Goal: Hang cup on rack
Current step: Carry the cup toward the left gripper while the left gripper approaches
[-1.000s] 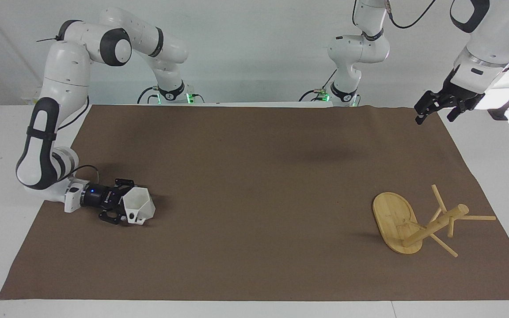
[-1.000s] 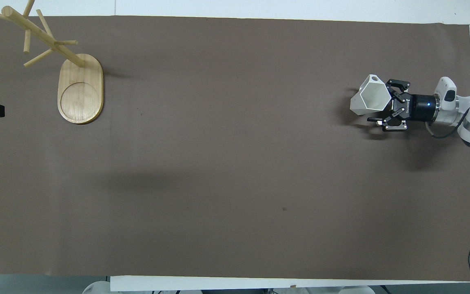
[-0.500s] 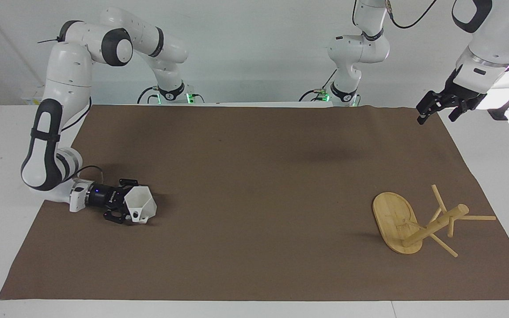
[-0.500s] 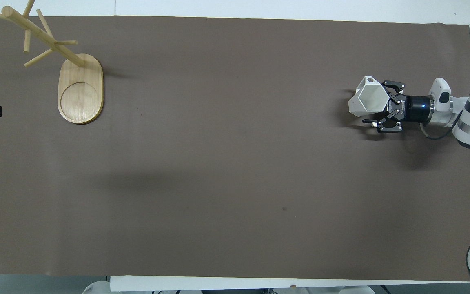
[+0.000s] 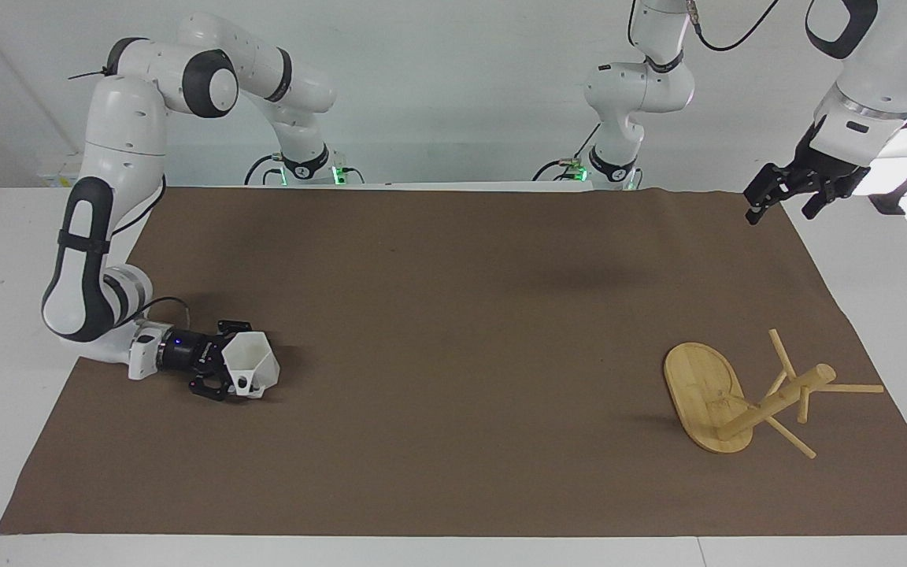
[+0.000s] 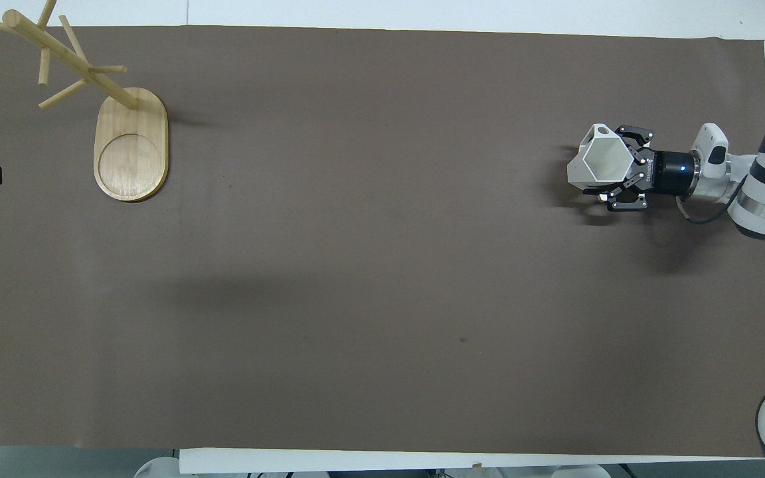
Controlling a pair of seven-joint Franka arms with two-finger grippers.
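Brown paper covers the tabletop (image 5: 453, 315), with bare white margins showing along its edges

Cup (image 5: 253, 364): white, faceted, with a six-sided rim. It is at the right arm's end of the tabletop, close to that end's edge and nearer the edge farthest from the robots than the robots' edge. The overhead view shows its open mouth tilted up toward the camera (image 6: 599, 163). Whether its underside touches the paper or is just clear of it cannot be told.

Right hand (image 5: 221, 370): held low and level over the paper, wrist pointing toward the left arm's end. Its fingers are open at the cup, not closed on the wall at the rim on the side nearest the arm. In the overhead view the hand (image 6: 625, 176) sits directly beside the cup with black finger links showing on either side of it.

Rack (image 5: 737, 402): light bamboo, at the left arm's end of the tabletop, well apart from the cup and near the corner farthest from the robots. Oval base flat on the paper, post upright, thin pegs sticking out near the top. No cup hangs on it. Overhead view confirms the position (image 6: 131, 143).

Left hand (image 5: 784, 197): raised in the air at the left arm's end of the tabletop. Fingers spread apart, holding nothing. This arm waits
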